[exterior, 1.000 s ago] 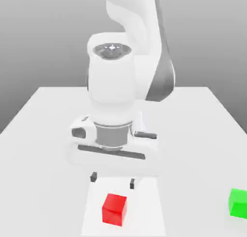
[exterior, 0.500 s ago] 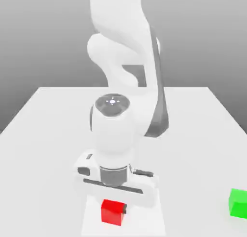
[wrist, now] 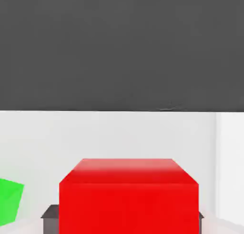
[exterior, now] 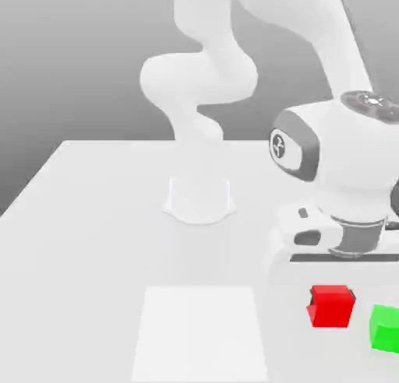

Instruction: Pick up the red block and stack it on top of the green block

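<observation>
Red block held in the gripper, close beside the green block.

In the hand view the red block sits clamped between the dark fingers. In the exterior view the gripper is closed on it above the table, with the green block just to that view's right, and the white arm rises behind.

Tool clamped, arm bent low
</observation>
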### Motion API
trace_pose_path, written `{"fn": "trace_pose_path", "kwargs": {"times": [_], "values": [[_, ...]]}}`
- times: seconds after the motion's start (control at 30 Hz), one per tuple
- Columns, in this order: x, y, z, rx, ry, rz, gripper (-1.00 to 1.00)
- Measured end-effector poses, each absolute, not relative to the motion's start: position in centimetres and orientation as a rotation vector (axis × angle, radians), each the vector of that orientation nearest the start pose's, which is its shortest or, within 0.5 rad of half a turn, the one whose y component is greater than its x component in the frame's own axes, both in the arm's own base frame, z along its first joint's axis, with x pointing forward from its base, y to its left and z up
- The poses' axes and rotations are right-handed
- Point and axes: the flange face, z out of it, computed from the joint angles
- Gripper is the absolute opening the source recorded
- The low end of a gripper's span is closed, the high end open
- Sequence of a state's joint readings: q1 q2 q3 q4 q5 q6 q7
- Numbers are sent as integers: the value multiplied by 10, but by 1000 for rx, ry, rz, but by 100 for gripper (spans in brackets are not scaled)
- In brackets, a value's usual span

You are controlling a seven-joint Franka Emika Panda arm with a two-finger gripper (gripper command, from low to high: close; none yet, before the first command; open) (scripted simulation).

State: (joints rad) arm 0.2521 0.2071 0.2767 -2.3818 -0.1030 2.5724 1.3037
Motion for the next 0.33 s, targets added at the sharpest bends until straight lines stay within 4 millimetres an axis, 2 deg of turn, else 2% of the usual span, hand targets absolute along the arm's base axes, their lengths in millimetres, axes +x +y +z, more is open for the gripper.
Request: {"fn": "trace_pose_path", "kwargs": {"times": [0.07,0.13,0.2,0.23,0.33], "values": [[419,296,240,-2978,1001,2,-100],[416,307,221,-2982,982,-1,-100],[414,310,194,-2984,976,-1,-100],[413,310,185,-2985,974,-1,100],[413,310,185,-2985,974,-1,100]]}}
